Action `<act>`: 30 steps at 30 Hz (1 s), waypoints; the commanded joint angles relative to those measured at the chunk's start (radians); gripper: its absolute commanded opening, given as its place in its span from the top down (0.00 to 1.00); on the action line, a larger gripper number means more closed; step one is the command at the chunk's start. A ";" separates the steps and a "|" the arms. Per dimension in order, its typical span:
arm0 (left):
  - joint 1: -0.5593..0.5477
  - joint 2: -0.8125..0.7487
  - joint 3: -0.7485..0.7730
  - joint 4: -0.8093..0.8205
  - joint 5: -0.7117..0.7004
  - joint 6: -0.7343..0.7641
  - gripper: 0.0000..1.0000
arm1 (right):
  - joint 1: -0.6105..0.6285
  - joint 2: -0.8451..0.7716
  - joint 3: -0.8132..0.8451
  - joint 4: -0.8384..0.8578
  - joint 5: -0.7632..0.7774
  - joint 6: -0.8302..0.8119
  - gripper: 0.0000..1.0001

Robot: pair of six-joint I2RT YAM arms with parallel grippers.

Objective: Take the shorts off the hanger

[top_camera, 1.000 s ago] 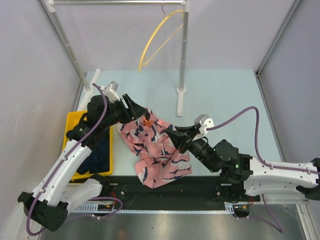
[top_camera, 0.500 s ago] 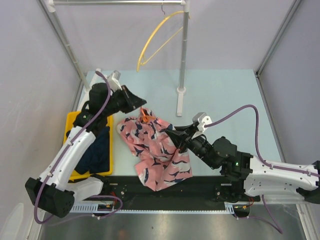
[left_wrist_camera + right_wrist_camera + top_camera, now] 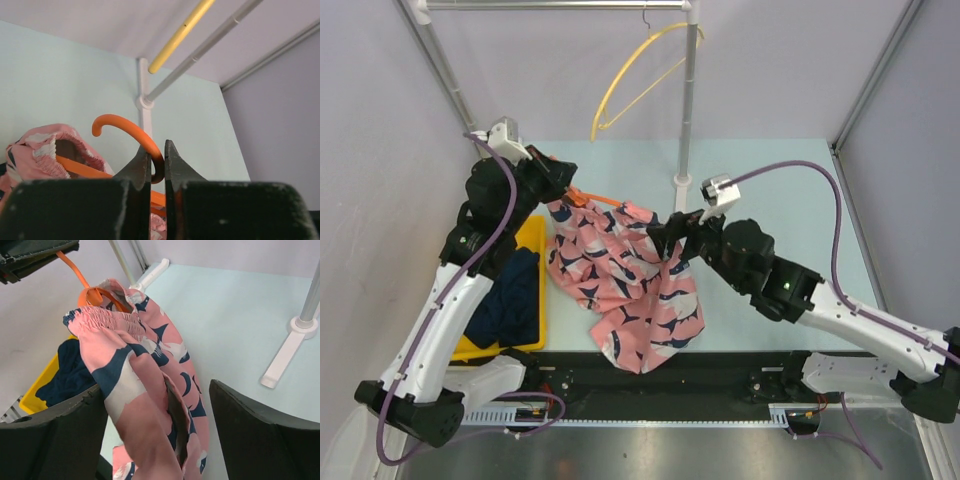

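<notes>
One pair, shorts (image 3: pixel 131 371) — inside wide right claw (image 3: pixel 157 390).

Lab test cell: plain panel walls (image 3: pixel 380 100), white pipe rack (image 3: pixel 687 110), pale tabletop (image 3: pixel 770 190), black mounting rail (image 3: pixel 720 380).

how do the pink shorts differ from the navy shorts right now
The pink shorts carry a navy and white print; the navy shorts are plain dark. The pink shorts hang on the orange hanger gripped by the left hand; the navy shorts lie crumpled in the yellow bin. Both are soft cloth.
</notes>
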 commanded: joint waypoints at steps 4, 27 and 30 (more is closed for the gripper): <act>-0.158 -0.058 0.021 0.069 -0.351 0.101 1.00 | 0.027 0.168 0.292 -0.296 0.141 0.074 0.11; -0.198 -0.107 -0.032 0.010 -0.418 0.093 1.00 | 0.161 0.576 0.685 -0.254 0.101 -0.079 0.21; -0.200 -0.116 -0.039 0.011 -0.418 0.098 1.00 | 0.159 0.584 0.681 -0.222 0.107 -0.087 0.40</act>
